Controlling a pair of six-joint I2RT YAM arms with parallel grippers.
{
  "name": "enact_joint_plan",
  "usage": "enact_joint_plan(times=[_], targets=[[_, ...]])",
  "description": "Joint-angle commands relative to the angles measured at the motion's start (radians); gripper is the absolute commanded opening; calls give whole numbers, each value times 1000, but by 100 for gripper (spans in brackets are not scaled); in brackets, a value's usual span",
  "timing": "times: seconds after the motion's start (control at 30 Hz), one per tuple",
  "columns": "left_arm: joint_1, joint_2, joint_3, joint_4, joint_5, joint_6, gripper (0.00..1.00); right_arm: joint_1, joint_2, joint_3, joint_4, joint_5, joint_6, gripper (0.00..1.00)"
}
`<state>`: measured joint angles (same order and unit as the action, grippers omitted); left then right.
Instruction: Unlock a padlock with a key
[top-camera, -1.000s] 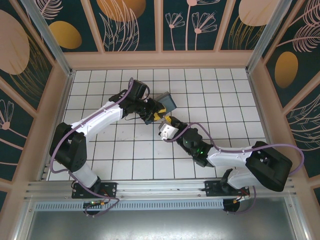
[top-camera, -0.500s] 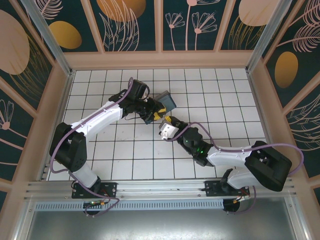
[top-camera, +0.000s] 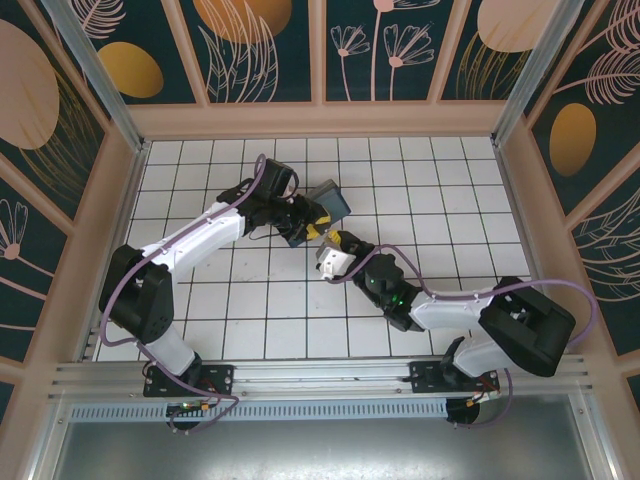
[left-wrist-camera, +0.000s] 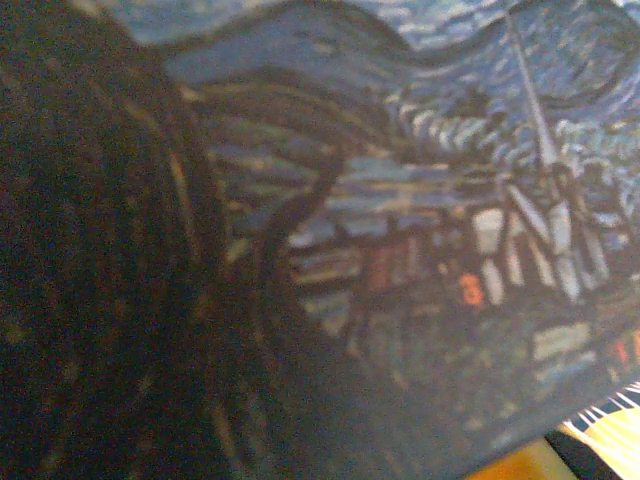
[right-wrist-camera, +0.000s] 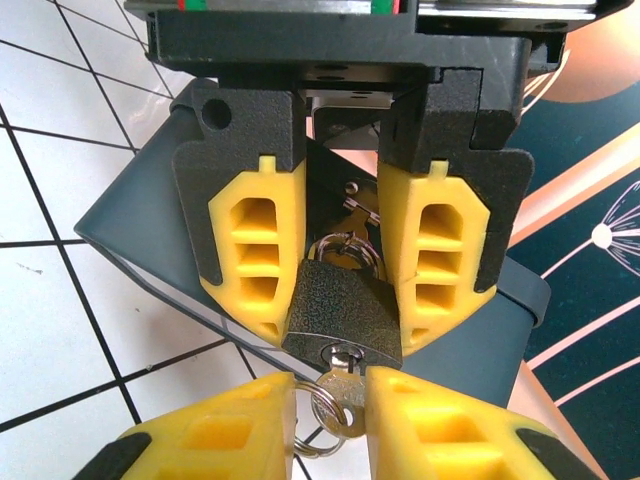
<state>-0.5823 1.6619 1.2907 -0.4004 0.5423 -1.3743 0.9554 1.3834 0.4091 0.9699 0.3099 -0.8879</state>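
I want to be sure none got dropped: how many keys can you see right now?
1. The key sits in the keyhole of the padlock, between the yellow fingers of the right tool. More keys may be hidden from view.

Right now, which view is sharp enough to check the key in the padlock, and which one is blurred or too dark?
Right wrist: sharp and evenly lit, the key plainly sitting in the padlock. Left wrist: out of focus, too close to the painted tin, the picture's left part nearly black. Top external: bright and in focus, but the padlock is too small there to judge.
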Motion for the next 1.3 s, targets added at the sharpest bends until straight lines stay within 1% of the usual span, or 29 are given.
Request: enact_joint_plan(times=[0.0, 0.07, 0.17, 0.27, 0.43, 0.6, 0.7, 0.8, 0.9, 0.93, 0.97, 1.03, 1.07, 1.13, 1.2, 1.27], targets=[[1, -17, 48, 57, 70, -15, 23, -16, 35, 7, 8, 30, -36, 26], [0, -18, 49, 60, 71, -16, 23, -18, 44, 6, 15, 39, -57, 29], [1, -19, 51, 63, 78, -16, 23, -27, 42, 9, 1, 29, -61, 29], [0, -23, 47, 63, 80, -15, 23, -33, 48, 15, 3, 30, -62, 23], [1, -30, 35, 72, 83, -20, 23, -41, 37, 30, -2, 13, -26, 15], [1, -33, 35, 81, 81, -29, 23, -40, 20, 38, -34, -4, 13, 10], [1, -33, 29, 97, 81, -42, 23, -33, -5, 54, -84, -11, 59, 9], [0, -38, 22, 122, 79, -60, 23, -37, -24, 67, -124, -25, 130, 9], [0, -39, 21, 114, 72, -51, 23, -34, -38, 85, -192, -39, 217, 10], [1, -37, 23, 103, 66, -39, 23, -31, -41, 87, -208, -37, 243, 10], [1, -36, 33, 80, 50, -13, 23, -27, -46, 83, -222, -28, 266, 13], [0, -25, 62, 18, 9, 49, 23, -21, -59, 96, -308, -19, 330, 24], [1, -16, 76, -20, -13, 84, 23, -20, -76, 99, -352, -16, 377, 28], [0, -8, 72, -36, -26, 116, 23, -23, -137, 84, -408, -27, 455, 33], [-1, -12, 60, -33, -49, 133, 23, -48, -206, 82, -473, -77, 590, 39], [-1, -17, 48, -17, -53, 138, 23, -93, -248, 99, -528, -168, 796, 41]])
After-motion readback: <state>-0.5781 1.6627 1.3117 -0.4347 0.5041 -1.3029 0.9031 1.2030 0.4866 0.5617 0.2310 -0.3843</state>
